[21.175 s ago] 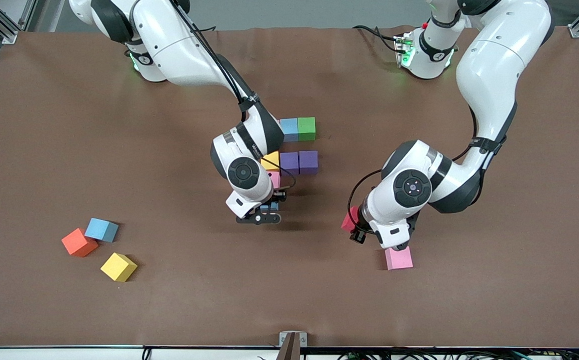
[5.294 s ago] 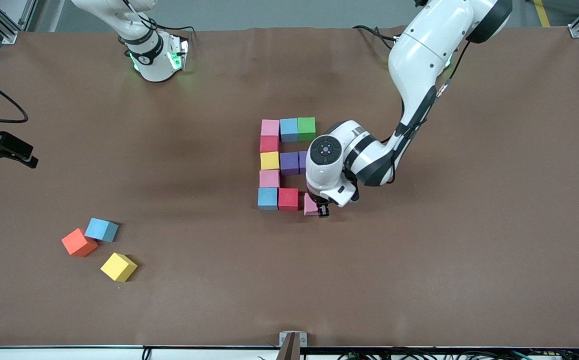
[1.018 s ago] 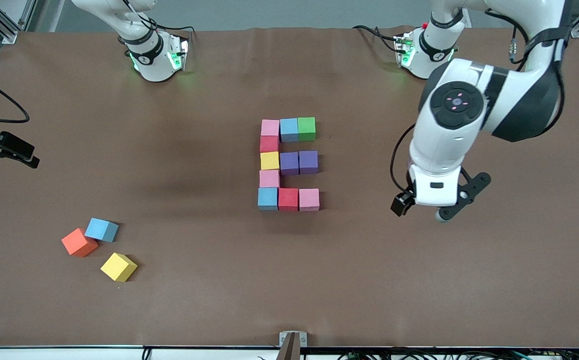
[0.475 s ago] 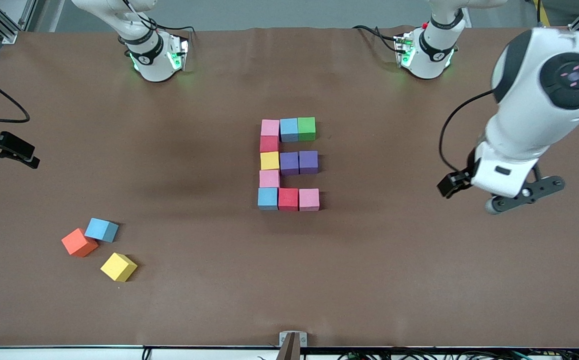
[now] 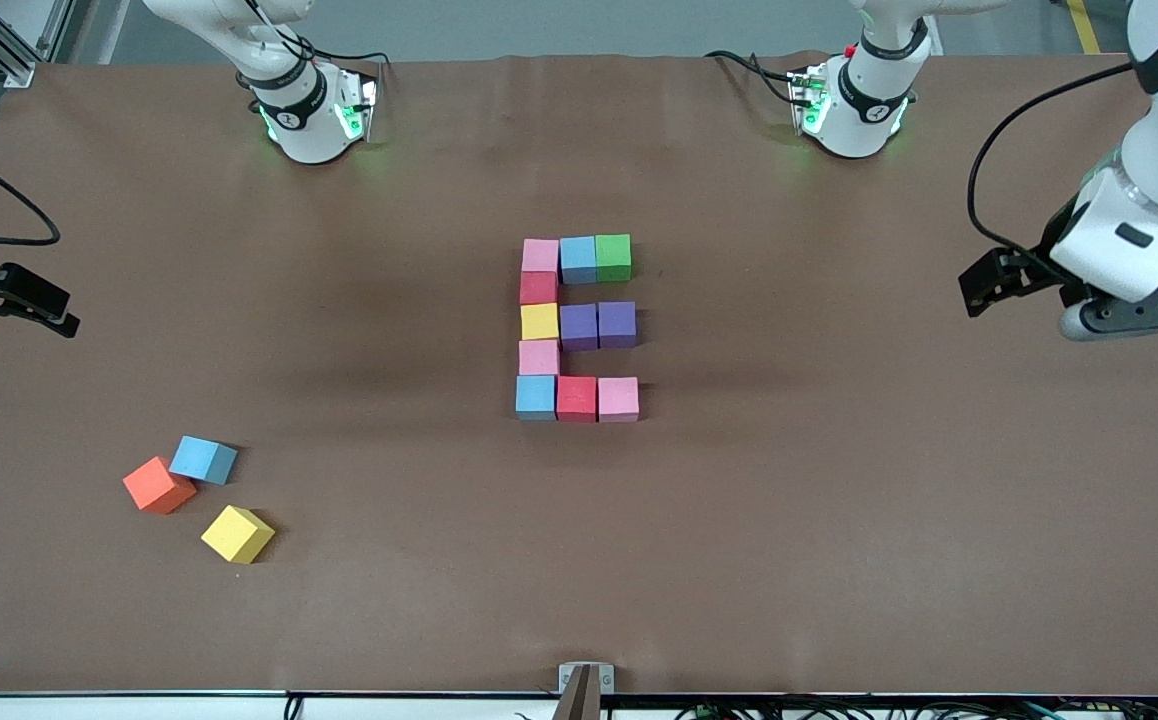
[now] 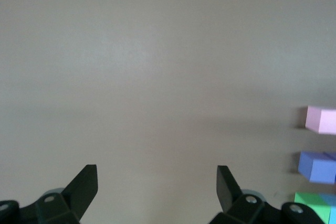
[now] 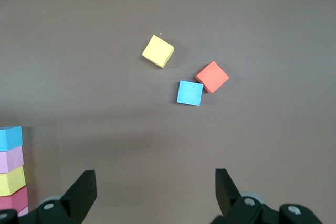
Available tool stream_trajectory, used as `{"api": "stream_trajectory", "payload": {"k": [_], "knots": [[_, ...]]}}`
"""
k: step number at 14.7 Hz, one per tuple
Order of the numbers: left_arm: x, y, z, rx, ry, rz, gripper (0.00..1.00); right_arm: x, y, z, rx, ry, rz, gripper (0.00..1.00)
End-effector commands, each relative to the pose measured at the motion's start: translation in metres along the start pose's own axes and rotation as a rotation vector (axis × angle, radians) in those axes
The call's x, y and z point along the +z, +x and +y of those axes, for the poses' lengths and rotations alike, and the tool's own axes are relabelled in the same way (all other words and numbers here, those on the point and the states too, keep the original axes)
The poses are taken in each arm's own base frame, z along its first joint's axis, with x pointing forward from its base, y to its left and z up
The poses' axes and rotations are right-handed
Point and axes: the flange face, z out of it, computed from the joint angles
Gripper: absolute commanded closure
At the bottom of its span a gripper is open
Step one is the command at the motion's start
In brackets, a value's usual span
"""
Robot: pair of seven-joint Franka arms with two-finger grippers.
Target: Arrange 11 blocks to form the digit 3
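Front camera high, facing robot bases, whole table point(image 5: 839, 560) visible, digit 3 point(image 5: 576, 328) central. Both wrist cameras high above tabletop, each catching digit 3's edge. Right wrist view shares loose orange cube point(image 7: 212, 76) with front.

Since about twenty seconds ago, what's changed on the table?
The row nearest the camera got its red cube and pink cube, completing the digit 3. The left gripper let go and withdrew, open; the right gripper also pulled away, open. The three loose cubes stayed put.
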Motion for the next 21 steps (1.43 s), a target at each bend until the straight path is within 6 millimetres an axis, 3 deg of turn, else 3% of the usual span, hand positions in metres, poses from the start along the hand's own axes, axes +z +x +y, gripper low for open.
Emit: {"api": "stream_trajectory", "payload": {"k": [1, 4, 9, 14, 16, 21], "knots": [[0.005, -0.028, 0.004, 0.041, 0.002, -0.035, 0.0, 0.001, 0.0, 0.005, -0.003, -0.014, 0.018, 0.0], [0.008, -0.053, -0.005, 0.026, -0.009, -0.054, 0.0, -0.002, -0.002, 0.012, 0.009, -0.018, 0.021, 0.0], [-0.002, -0.07, -0.045, 0.05, -0.054, -0.061, 0.0, -0.005, -0.004, 0.013, 0.012, -0.015, 0.024, 0.0], [-0.009, -0.07, -0.037, 0.077, -0.048, -0.047, 0.0, -0.004, -0.034, 0.008, -0.001, -0.01, -0.043, 0.0], [-0.013, -0.075, -0.018, 0.092, -0.047, -0.041, 0.0, -0.005, -0.034, 0.007, -0.002, -0.01, -0.042, 0.0], [-0.021, -0.079, -0.018, 0.088, -0.044, -0.05, 0.0, -0.006, -0.032, 0.007, -0.004, -0.01, -0.031, 0.0]]}}
